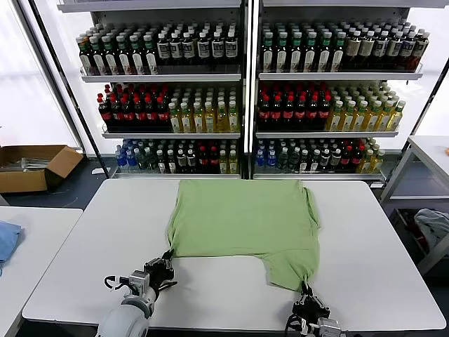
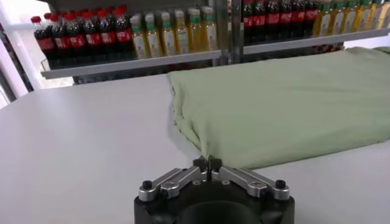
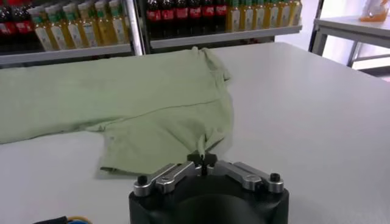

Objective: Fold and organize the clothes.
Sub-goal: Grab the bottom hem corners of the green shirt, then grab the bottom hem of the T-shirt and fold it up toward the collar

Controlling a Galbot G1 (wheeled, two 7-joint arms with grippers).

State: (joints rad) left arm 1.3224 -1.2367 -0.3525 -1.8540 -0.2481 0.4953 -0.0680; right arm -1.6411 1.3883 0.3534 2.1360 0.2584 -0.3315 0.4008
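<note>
Green soft cloth, a light green short-sleeved polo shirt point(image 1: 242, 228), lies spread on the white rectangular tabletop point(image 1: 379, 260), reaching from near the far edge toward the near edge and set about midway between the left and right edges. The left gripper point(image 1: 166, 267) sits near the near-left corner with its fingers closed together on the shirt's near-left corner; the left wrist view shows the cloth edge point(image 2: 207, 155) running straight into the pinched fingertips. The right gripper point(image 1: 309, 298) sits at the near edge, right of centre, its fingers likewise closed on the tip of the hanging sleeve or hem flap point(image 3: 204, 149) that reaches closest to the near edge.

Risk, as a judgement: each grip appears to take only a thin pinch of fabric, so a quick lift or uneven pull could let one corner slip free and collapse the fold. If the two arms rise or travel at different rates, the soft cloth would skew or bunch. The right-hand flap is already wrinkled and doubled, so only one layer may be held, leaving the rest to drag across the tabletop.
</note>
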